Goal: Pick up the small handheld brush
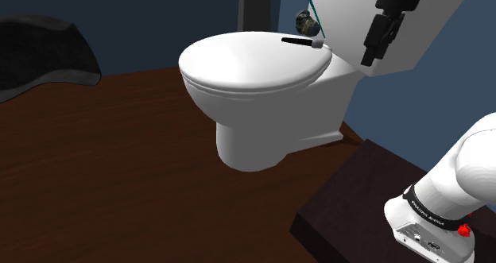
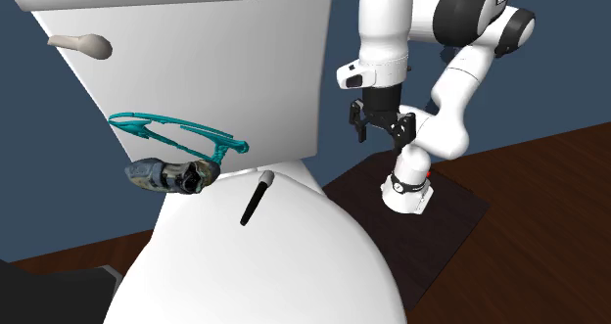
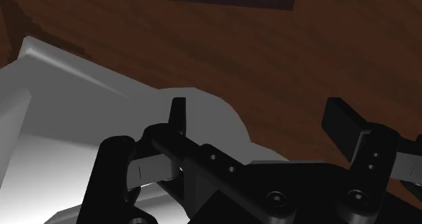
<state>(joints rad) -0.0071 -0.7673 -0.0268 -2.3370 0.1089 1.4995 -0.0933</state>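
Note:
The small brush [image 1: 300,41] is a short black stick with a pale tip. It lies on the back of the white toilet lid [image 1: 246,63], close to the tank [image 2: 196,58]. In the second exterior view the brush [image 2: 257,198] lies slanted just below a pair of teal glasses [image 2: 176,136]. My black gripper [image 2: 380,131] hangs open beside the tank, off to that view's right and higher than the brush, touching nothing. From the shoulder, the gripper [image 1: 370,56] is right of the brush. In the wrist view the gripper [image 3: 260,121] has fingers [image 3: 177,114] wide apart over white toilet and wood floor.
A mottled dark object [image 2: 166,173] sits under the teal glasses next to the brush. A flush handle [image 2: 83,45] sticks out of the tank. The dark stand [image 1: 358,198] is on the wooden floor [image 1: 111,158]. A black curved object [image 1: 40,55] lies at the shoulder view's far left.

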